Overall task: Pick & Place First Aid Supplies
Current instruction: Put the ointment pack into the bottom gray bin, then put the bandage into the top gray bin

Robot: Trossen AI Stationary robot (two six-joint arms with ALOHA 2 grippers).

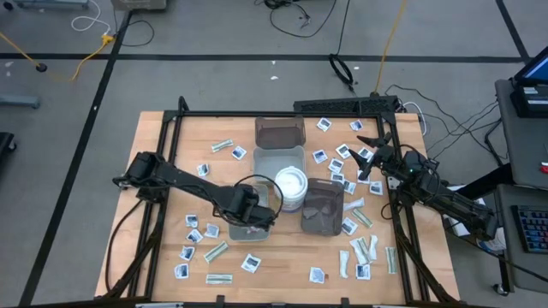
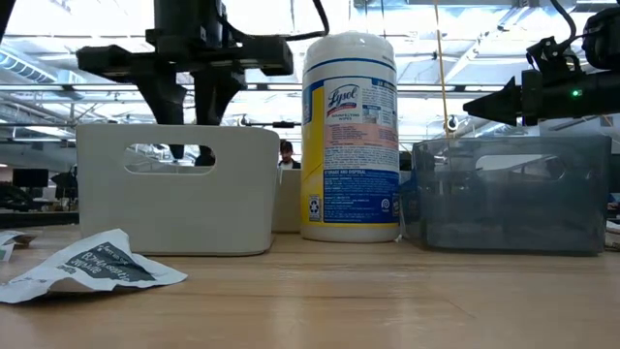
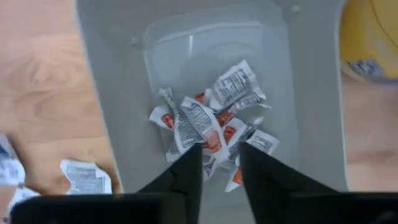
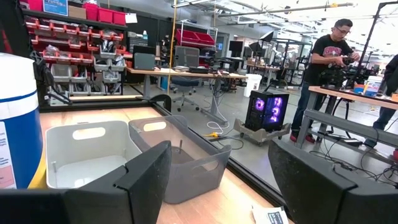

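The left end effector hangs over the near grey tray, fingers parted and apparently empty. A heap of packets lies directly beneath it in the tray. More square packets are scattered on the surface just to its left, nearer this arm than the other. The right end effector, spread wide and empty, is raised over the loose packets on the right side.
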